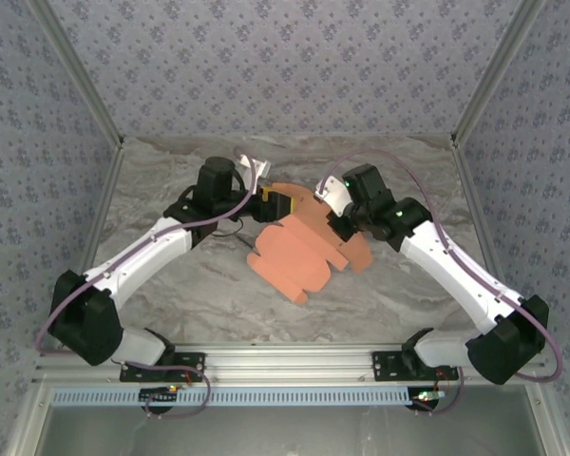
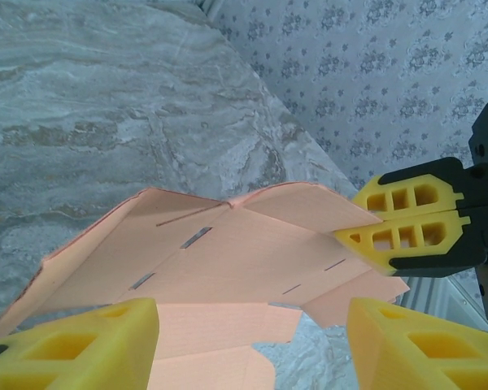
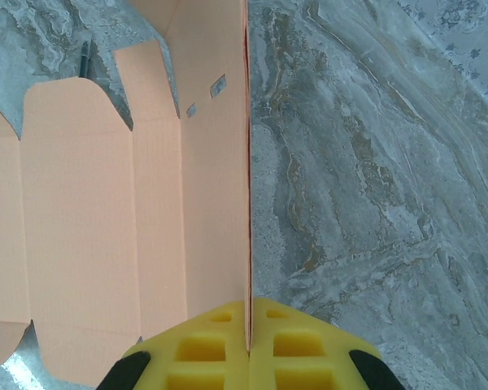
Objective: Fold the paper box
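The paper box (image 1: 302, 255) is a salmon-orange die-cut sheet, partly lifted off the marble table in the middle. My right gripper (image 3: 249, 345) is shut on the sheet's right edge, which stands up thin between the two yellow fingers. In the left wrist view the paper box (image 2: 228, 260) rises like a tent, its slots and creases showing, and the right gripper (image 2: 348, 226) pinches its far corner. My left gripper (image 2: 252, 349) hovers at the sheet's far left end with its fingers (image 2: 73, 345) wide apart, open and holding nothing. From above, the left gripper (image 1: 271, 202) sits at the sheet's far left corner.
A thin dark stick (image 1: 244, 243) lies on the table just left of the sheet, and the stick (image 3: 84, 58) also appears beyond the sheet's flaps. Patterned walls close in the table (image 1: 171, 285) at the back and sides. A metal rail (image 1: 285, 359) runs along the near edge.
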{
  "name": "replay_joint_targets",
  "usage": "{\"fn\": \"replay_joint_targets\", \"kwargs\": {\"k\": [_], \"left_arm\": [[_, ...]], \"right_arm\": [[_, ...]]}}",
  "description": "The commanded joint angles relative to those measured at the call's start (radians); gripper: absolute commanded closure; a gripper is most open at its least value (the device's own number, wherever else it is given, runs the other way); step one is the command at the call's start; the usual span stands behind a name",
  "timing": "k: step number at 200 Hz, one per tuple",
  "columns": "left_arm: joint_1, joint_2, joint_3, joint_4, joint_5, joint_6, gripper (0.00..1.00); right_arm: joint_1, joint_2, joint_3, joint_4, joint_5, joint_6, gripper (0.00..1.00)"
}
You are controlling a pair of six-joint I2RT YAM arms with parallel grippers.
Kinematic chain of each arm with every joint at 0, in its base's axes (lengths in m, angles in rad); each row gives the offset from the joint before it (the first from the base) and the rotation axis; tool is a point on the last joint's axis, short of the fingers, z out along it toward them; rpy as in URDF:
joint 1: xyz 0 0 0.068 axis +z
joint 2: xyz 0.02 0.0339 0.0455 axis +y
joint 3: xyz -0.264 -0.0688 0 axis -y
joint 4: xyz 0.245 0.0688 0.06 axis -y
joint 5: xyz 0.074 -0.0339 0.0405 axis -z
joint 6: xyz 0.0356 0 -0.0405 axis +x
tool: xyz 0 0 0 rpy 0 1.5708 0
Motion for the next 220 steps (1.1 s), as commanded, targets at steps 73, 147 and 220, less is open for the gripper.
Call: {"fn": "replay_joint_targets", "kwargs": {"k": [73,147,220], "left_arm": [[0.02,0.115,0.193,-0.055,0.127,0.061,0.35],[-0.012,0.101,0.159,-0.02,0.195,0.101,0.49],[-0.052,0.168,0.184,0.015,0.199,0.097,0.47]], "right_arm": [[-0.009,-0.017,0.029,-0.029,-0.065,0.017,1.0],[-0.04,-0.007,0.033,-0.011,-0.067,0.068,1.0],[-0.047,0.001,0.031,0.036,-0.171,0.126,1.0]]}}
